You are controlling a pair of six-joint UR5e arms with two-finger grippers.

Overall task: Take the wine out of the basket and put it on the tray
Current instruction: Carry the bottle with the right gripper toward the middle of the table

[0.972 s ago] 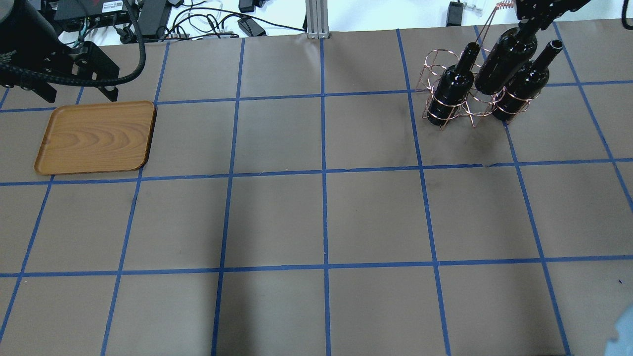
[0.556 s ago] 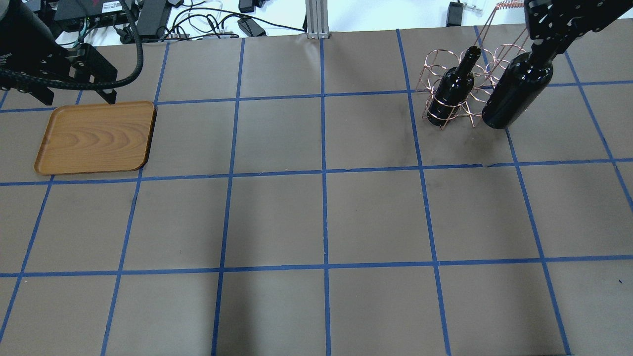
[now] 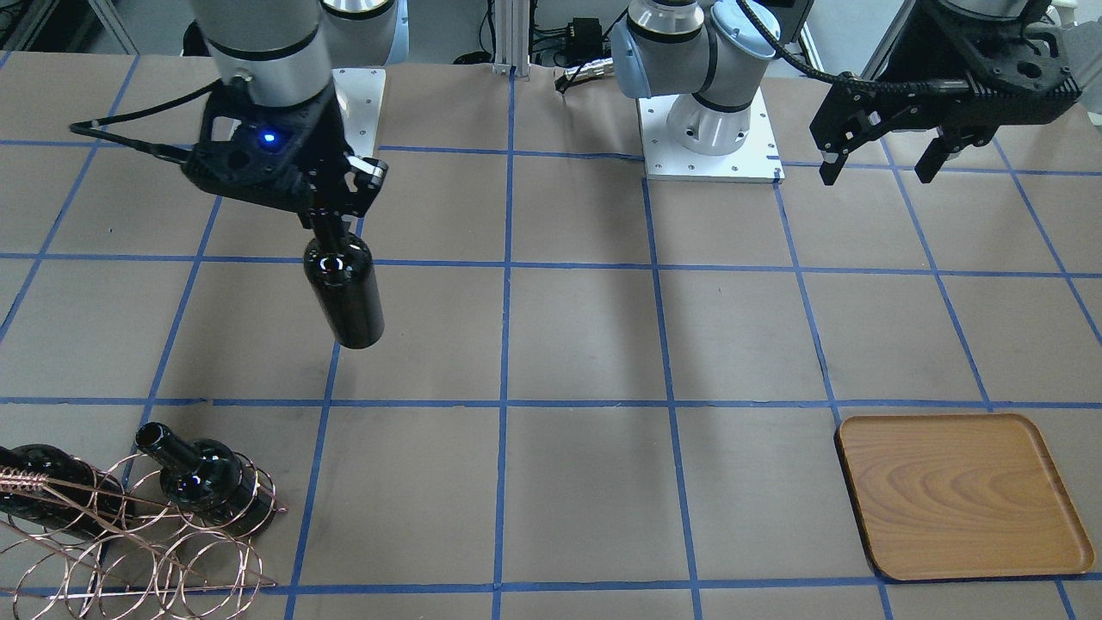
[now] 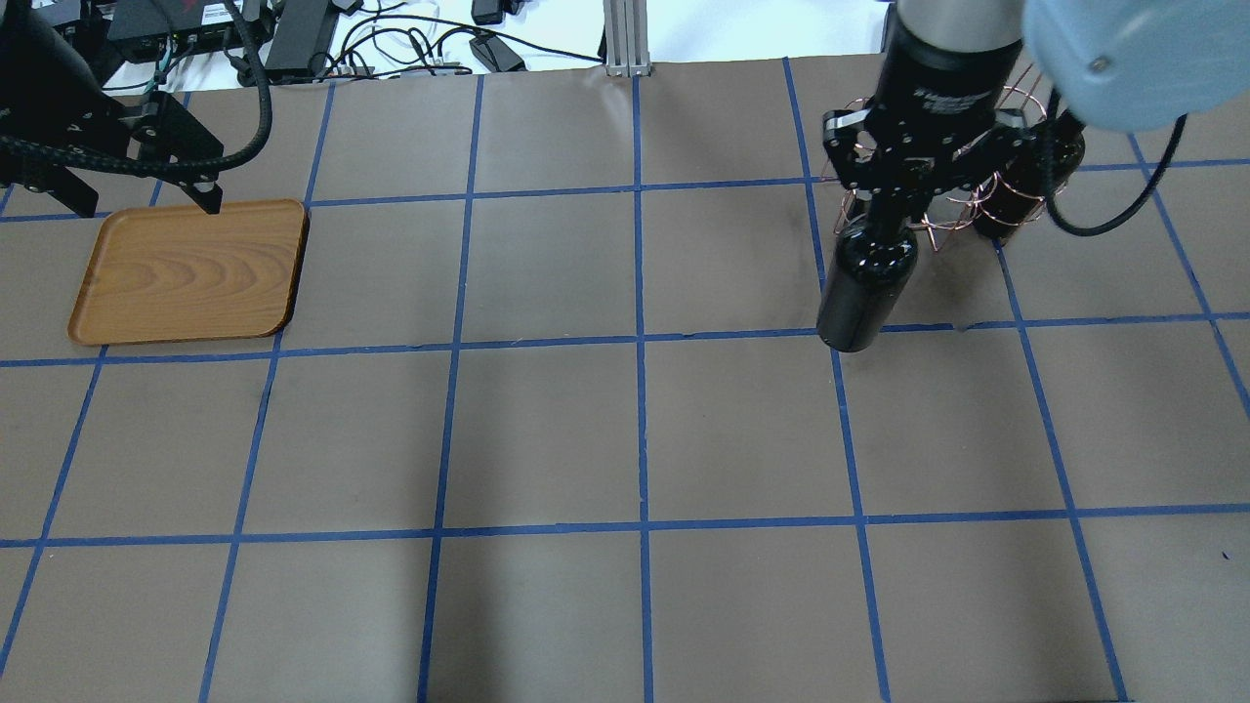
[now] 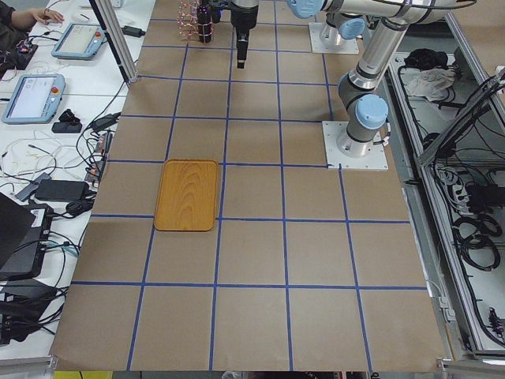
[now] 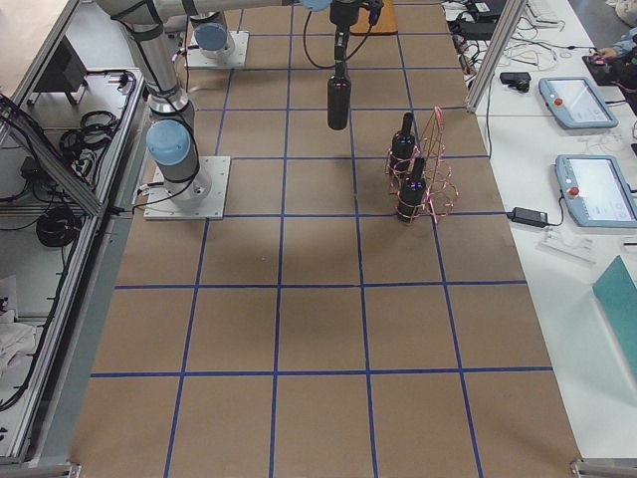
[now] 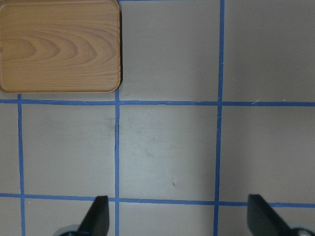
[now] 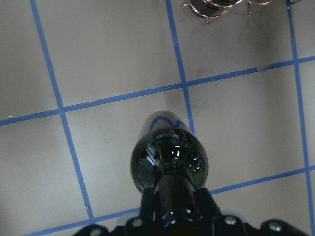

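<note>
While our right hand (image 4: 884, 210) grips the wine (image 4: 864, 293) by its neck, clear of the basket (image 3: 198, 551), we judge transit underway; next, carry it to the tray (image 4: 186, 273) at nine o'clock overhead.

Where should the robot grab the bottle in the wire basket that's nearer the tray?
It should grab the slim neck, coming straight down from above. The bottle stands upright, and the basket's wire loops ring its fat body, so only the neck pokes out free. The right end effector grips the hanging bottle that same way.
</note>
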